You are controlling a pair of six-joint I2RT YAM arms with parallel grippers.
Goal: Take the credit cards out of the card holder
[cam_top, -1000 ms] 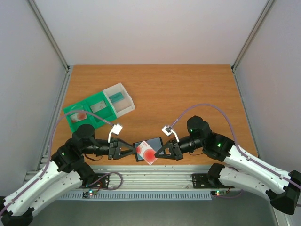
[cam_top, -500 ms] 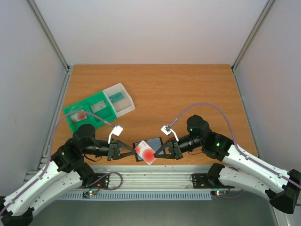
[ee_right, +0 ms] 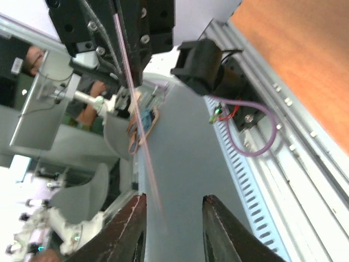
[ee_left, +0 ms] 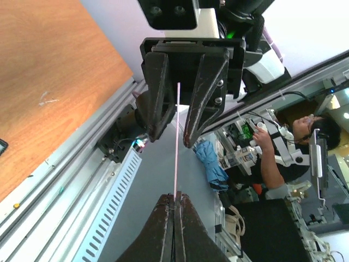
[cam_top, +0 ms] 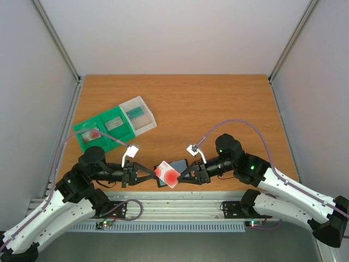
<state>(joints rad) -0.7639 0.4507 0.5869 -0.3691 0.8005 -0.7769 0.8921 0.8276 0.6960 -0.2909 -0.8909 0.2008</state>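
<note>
A red-pink credit card (cam_top: 169, 176) hangs in the air over the table's near edge, between the two grippers. My left gripper (cam_top: 154, 174) is shut on its left edge; in the left wrist view the card (ee_left: 177, 142) shows edge-on as a thin pink line rising from the shut fingertips (ee_left: 174, 197). My right gripper (cam_top: 181, 176) stands open at the card's right edge, its jaws apart with the card (ee_right: 136, 114) between them, nearer the left finger. The black card holder (cam_top: 179, 165) lies flat on the table just behind the card.
A green-and-white sorting tray (cam_top: 87, 143) sits at the left of the table, with a teal card (cam_top: 137, 113), a grey card (cam_top: 115, 124) and a red one (cam_top: 94, 134) in its compartments. The metal rail (cam_top: 180, 203) runs along the near edge.
My left gripper has shut on the card's left edge. My right gripper, shut on the card before, has opened and let go. The card has shifted slightly left.
</note>
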